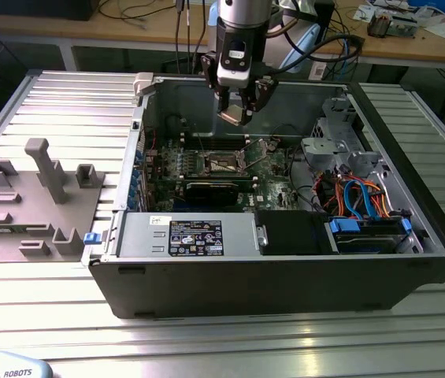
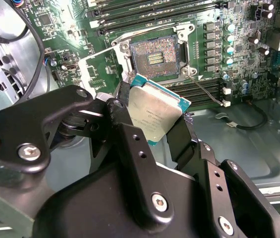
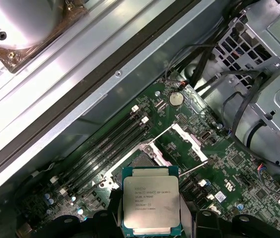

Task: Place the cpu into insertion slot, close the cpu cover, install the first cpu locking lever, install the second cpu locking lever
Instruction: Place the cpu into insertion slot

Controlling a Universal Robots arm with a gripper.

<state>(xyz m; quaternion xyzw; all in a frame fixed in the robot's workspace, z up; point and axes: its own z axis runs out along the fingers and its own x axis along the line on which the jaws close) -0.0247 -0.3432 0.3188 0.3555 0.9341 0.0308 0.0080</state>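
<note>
Now, cpu (image 2: 154,111): held in the air above the motherboard (image 2: 229,84), not yet in its seat.
Claw (image 2: 152,124): pressed on the cpu, one black finger (image 2: 130,144) on each of two opposite edges.
Why this grip: I judge that holding by the edges leaves the underside free, so the chip can go down flat.
Facing: the silvery metal top looks toward both wrist cameras, and the underside looks toward the board.
Long axis: none really, since the chip is square; in the second wrist view it sits tilted, one corner toward the insertion slot (image 2: 155,57).
Alignment: it is perhaps turned against the slot's edges, but the angle is hard to judge.
Insertion slot: empty, contacts exposed, just beyond the chip.
Cpu cover (image 3: 192,141): swung up and away, so the slot is open.
Surroundings: computer case (image 1: 285,268) lying open on the ribbed metal desk (image 1: 206,339).
</note>
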